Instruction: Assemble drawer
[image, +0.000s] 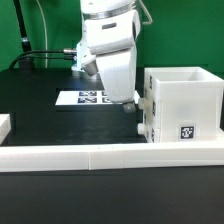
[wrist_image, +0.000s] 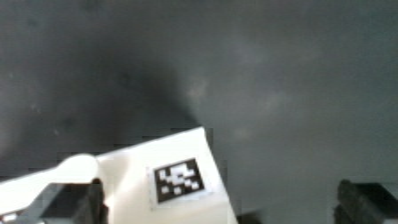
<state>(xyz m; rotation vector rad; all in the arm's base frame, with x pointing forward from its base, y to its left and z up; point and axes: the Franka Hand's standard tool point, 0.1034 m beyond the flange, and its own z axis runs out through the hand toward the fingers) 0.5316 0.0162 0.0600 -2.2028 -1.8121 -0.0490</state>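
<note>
The large white cube-like housing (image: 185, 103) stands at the exterior view's right, open on top, with a tag on its front. A small knobbed bit (image: 141, 112) sticks out of its left side. My gripper (image: 128, 101) hangs low just left of the housing. In the wrist view the gripper (wrist_image: 214, 206) is open, with dark fingertips (wrist_image: 64, 205) far apart. A white tagged corner (wrist_image: 169, 172) lies between them, close to one finger and apart from the other. I cannot tell whether it belongs to the housing or to a tray.
The marker board (image: 88, 97) lies flat on the dark table behind the gripper. The long low white border rail (image: 100, 152) runs along the front. A small white piece (image: 5, 124) shows at the exterior view's left edge. Cables lie at the back left.
</note>
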